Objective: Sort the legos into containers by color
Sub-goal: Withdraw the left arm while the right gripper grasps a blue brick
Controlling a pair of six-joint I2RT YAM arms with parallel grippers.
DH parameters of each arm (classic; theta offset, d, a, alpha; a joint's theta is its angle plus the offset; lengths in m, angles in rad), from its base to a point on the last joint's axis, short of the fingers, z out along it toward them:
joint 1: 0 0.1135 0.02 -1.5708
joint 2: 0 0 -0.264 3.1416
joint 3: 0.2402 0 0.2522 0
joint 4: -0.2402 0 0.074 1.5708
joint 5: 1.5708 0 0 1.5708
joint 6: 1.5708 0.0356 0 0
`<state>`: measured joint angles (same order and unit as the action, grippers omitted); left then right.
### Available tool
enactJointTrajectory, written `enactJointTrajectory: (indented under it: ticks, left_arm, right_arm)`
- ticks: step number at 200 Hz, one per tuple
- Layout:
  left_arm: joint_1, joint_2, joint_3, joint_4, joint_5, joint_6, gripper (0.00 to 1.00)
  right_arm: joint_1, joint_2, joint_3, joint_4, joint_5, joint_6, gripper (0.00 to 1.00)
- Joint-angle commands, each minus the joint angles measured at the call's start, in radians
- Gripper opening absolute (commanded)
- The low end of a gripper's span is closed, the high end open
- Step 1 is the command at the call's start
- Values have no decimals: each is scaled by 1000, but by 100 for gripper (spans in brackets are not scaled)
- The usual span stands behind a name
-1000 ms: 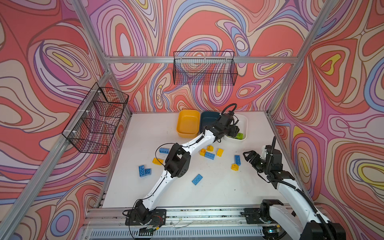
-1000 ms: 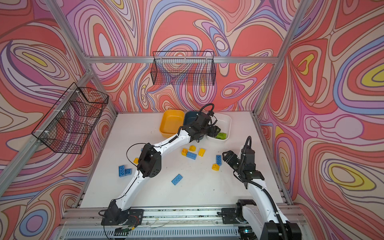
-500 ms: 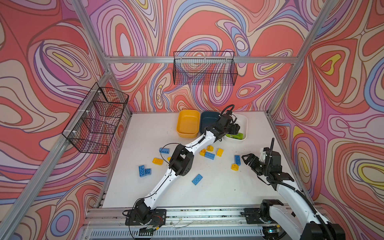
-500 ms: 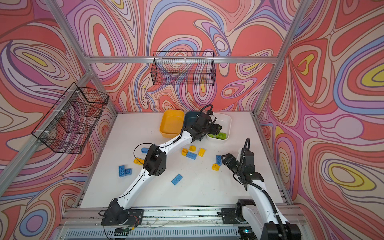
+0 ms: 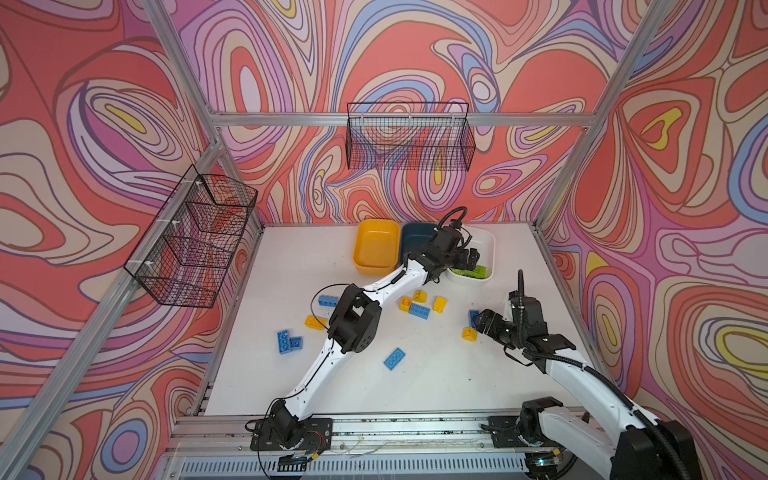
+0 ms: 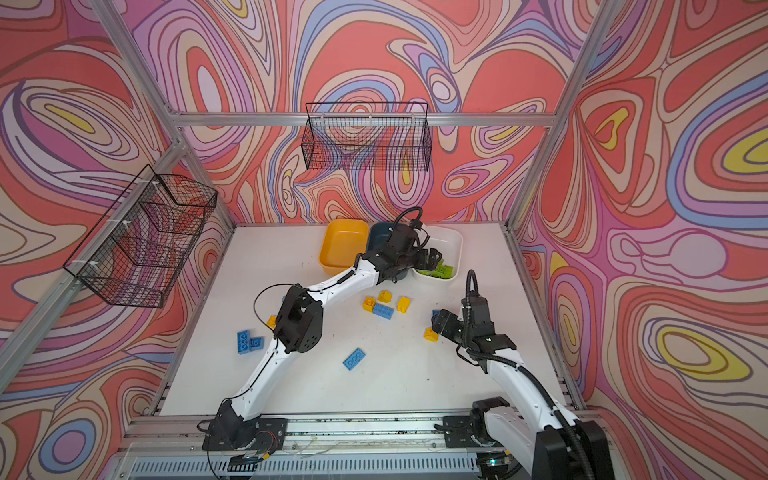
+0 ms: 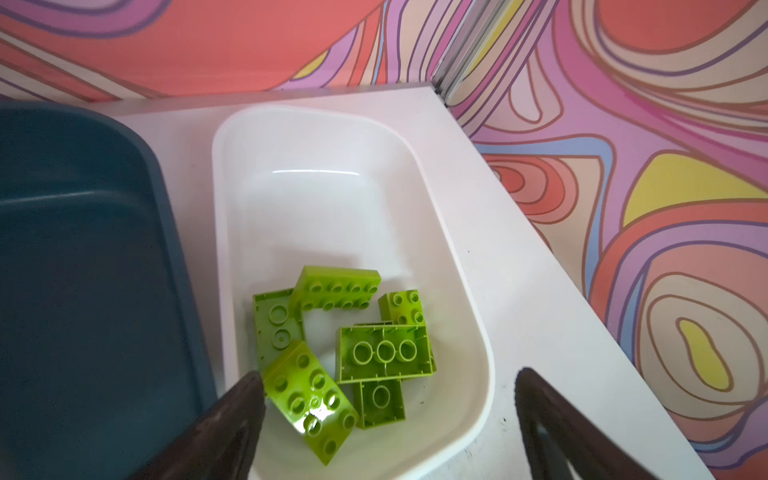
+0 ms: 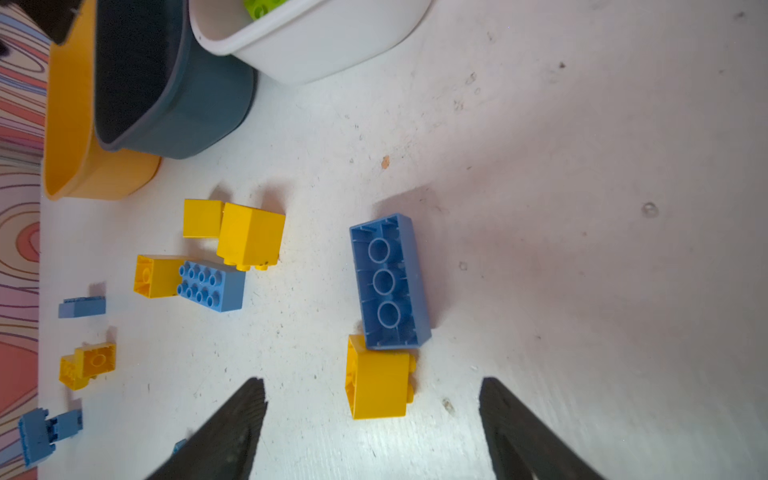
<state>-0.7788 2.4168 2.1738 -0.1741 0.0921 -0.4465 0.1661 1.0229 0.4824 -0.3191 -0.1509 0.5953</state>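
Observation:
My left gripper hangs open over the white tub, nothing between its fingers. Several lime green legos lie heaped in that tub; one tilted brick rests beside a fingertip. The dark teal tub and the yellow-orange tub stand to its left, showing no bricks. My right gripper is open low over the table, its fingers on either side of a yellow brick without touching it. An upside-down blue brick touches that yellow one.
Loose bricks lie on the white table: a yellow and blue cluster, one blue, a blue pair, a yellow, another blue. The left arm's elbow hangs over the middle. Black wire baskets hang on the walls.
My left gripper has spread its jaws wide over the white tub. My right gripper has moved left and down, closing in on the yellow brick.

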Motion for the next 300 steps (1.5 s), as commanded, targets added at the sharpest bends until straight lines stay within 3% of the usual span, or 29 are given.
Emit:
enactJointTrajectory:
  ticks: [1, 68, 130, 178, 250, 300]
  left_arm:
    - [4, -230, -150, 113, -47, 40, 94]
    - [4, -758, -778, 192, -133, -3, 93]
    - [4, -1105, -1112, 48, -213, -39, 92]
    - [3, -1299, -1251, -84, -226, -55, 92]
    - [3, -1420, -1386, -164, -217, -85, 91]
    - [3, -1444, -1425, -173, -215, -93, 91]
  right_arm:
    - [15, 54, 37, -2, 100, -10, 83]
    - [17, 184, 115, 7, 192, -87, 74]
    - [44, 283, 132, 57, 198, -116, 78]
    - [80, 372, 150, 71, 240, -120, 77]
    - [106, 445, 195, 71, 273, -121, 50]
    - [113, 443, 206, 71, 261, -106, 37]
